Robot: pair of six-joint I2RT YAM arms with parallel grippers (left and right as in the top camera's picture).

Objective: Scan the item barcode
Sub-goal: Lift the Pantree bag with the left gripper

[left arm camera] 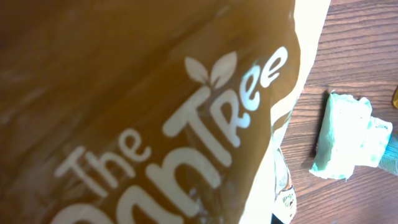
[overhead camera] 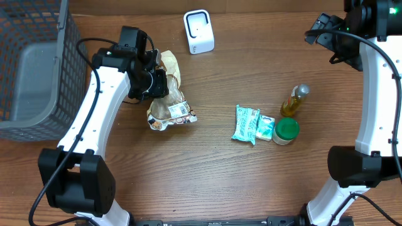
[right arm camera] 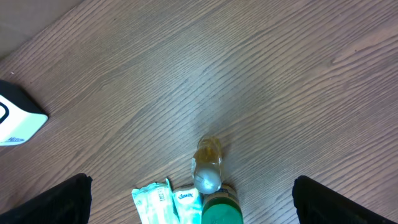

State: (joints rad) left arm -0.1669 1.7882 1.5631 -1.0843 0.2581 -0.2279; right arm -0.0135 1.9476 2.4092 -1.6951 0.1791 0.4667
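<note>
Brown snack bag (overhead camera: 171,103) hung from the left gripper, left of centre, near the white scanner (overhead camera: 198,31). Left gripper (overhead camera: 157,81) pinched the bag's upper half, apparently to hold it for scanning. Right gripper (overhead camera: 321,32) hung spread wide, idle, well apart.
</note>
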